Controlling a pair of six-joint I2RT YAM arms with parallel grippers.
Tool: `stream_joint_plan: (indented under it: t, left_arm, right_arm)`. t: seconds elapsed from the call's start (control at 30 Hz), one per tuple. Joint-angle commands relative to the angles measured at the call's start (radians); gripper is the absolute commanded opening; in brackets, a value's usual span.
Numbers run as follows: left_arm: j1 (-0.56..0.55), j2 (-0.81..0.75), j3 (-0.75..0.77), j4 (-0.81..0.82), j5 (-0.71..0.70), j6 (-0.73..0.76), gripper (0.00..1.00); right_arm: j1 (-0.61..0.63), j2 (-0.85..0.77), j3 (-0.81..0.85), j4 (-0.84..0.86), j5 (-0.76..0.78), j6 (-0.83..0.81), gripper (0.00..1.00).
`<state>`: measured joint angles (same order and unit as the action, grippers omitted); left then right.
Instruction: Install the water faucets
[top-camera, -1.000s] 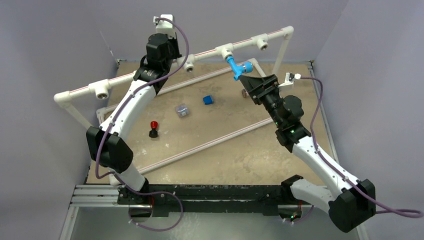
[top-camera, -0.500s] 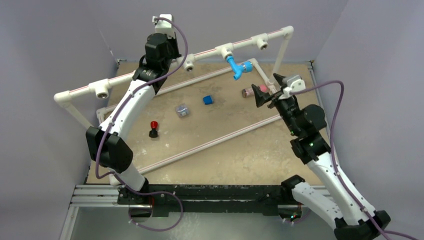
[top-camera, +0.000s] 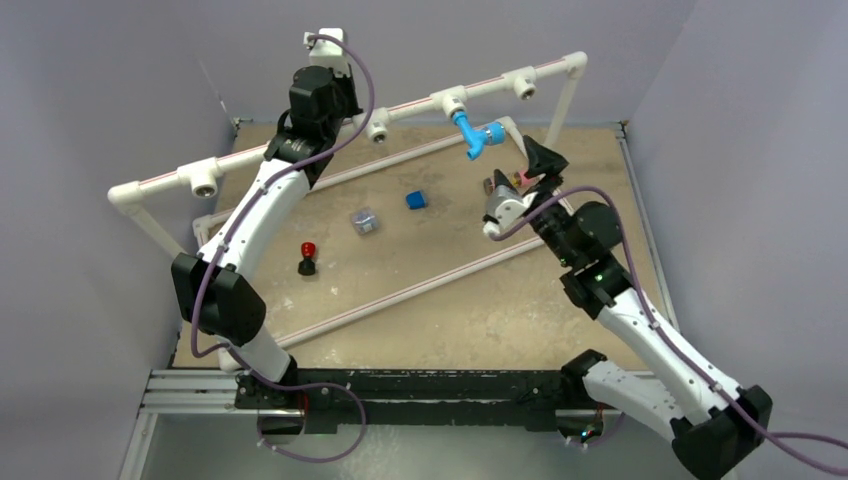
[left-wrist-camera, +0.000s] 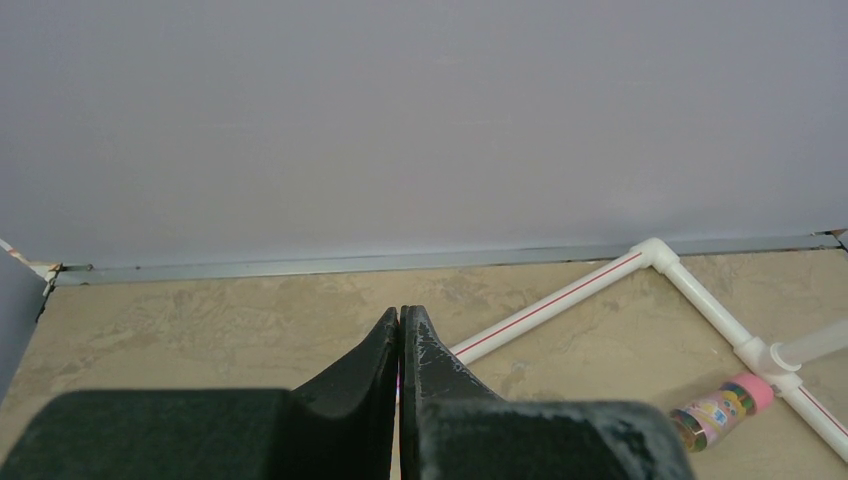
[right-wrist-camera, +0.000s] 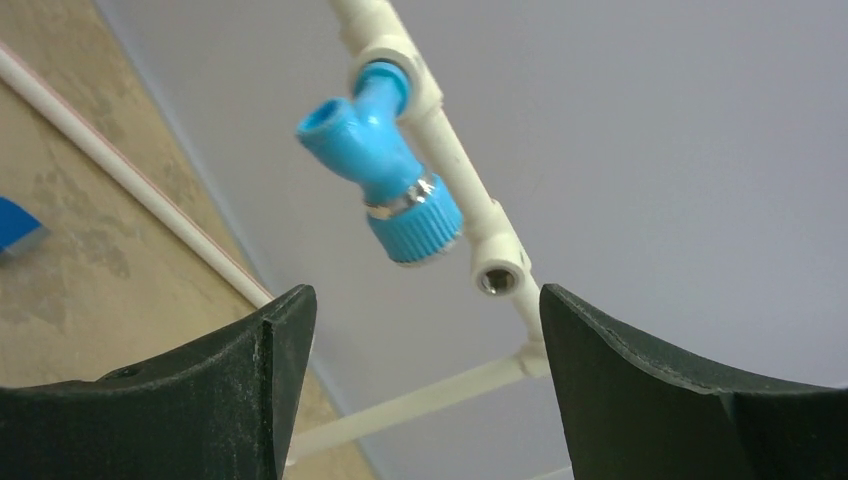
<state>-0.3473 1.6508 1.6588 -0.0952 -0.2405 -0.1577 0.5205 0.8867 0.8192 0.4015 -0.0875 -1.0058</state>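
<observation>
A light-blue water faucet (top-camera: 476, 134) hangs from a tee of the raised white pipe rail (top-camera: 300, 150), spout down and knob toward the right. In the right wrist view the faucet (right-wrist-camera: 385, 170) sits above and ahead of my fingers, apart from them. My right gripper (top-camera: 533, 158) is open and empty just right of and below the faucet; it also shows in the right wrist view (right-wrist-camera: 425, 295). My left gripper (left-wrist-camera: 400, 312) is shut and empty, held high behind the rail. No other light-blue faucet is in view.
Open sockets show on the rail (top-camera: 204, 186), (top-camera: 378, 130), (top-camera: 524, 88). On the floor lie a dark-blue cube (top-camera: 416, 199), a small clear box (top-camera: 366, 220), a red-and-black part (top-camera: 308, 257) and a pink-capped brown cylinder (left-wrist-camera: 722, 410). Low white pipes (top-camera: 420, 290) cross the floor.
My right gripper has drawn back from the faucet's knob, turned over at the wrist and now stands open beside it. The faucet stays on the tee. The left arm has not moved.
</observation>
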Motion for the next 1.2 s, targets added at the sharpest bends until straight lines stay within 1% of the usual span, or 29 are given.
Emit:
stream_joint_plan:
  t: [0.0,0.13,0.27,0.37,0.43,0.67,0.73,0.8,0.83,1.07,1.17]
  left_arm:
    - [0.006,0.04,-0.016,-0.129,0.02,-0.013,0.0]
    - [0.007,0.038,-0.021,-0.129,0.023,-0.012,0.0]
    - [0.008,0.034,-0.028,-0.125,0.022,-0.009,0.0]
    - [0.008,0.033,-0.03,-0.122,0.024,-0.01,0.0]
    - [0.01,0.034,-0.029,-0.123,0.024,-0.009,0.0]
    - [0.012,0.028,-0.037,-0.119,0.027,-0.008,0.0]
    - [0.012,0.028,-0.037,-0.118,0.027,-0.008,0.0]
    - [0.011,0.028,-0.037,-0.118,0.03,-0.008,0.0]
    - [0.012,0.027,-0.037,-0.118,0.031,-0.009,0.0]
    - [0.014,0.021,-0.037,-0.115,0.034,-0.008,0.0]
    - [0.015,0.02,-0.039,-0.115,0.038,-0.009,0.0]
  right_arm:
    - [0.078,0.061,0.058,0.069,0.082,-0.274,0.84]
    - [0.12,0.122,0.057,0.189,0.12,-0.374,0.84]
    - [0.127,0.179,0.056,0.29,0.17,-0.49,0.84]
    - [0.127,0.22,0.083,0.325,0.18,-0.505,0.84]
    - [0.127,0.253,0.108,0.326,0.192,-0.512,0.82]
    - [0.137,0.344,0.177,0.328,0.207,-0.499,0.69]
    - [0.138,0.36,0.193,0.324,0.221,-0.489,0.63]
    - [0.139,0.37,0.198,0.325,0.233,-0.474,0.55]
    - [0.139,0.372,0.198,0.325,0.235,-0.462,0.47]
    - [0.156,0.362,0.159,0.345,0.252,-0.343,0.0]
    - [0.174,0.354,0.112,0.383,0.265,-0.249,0.0]
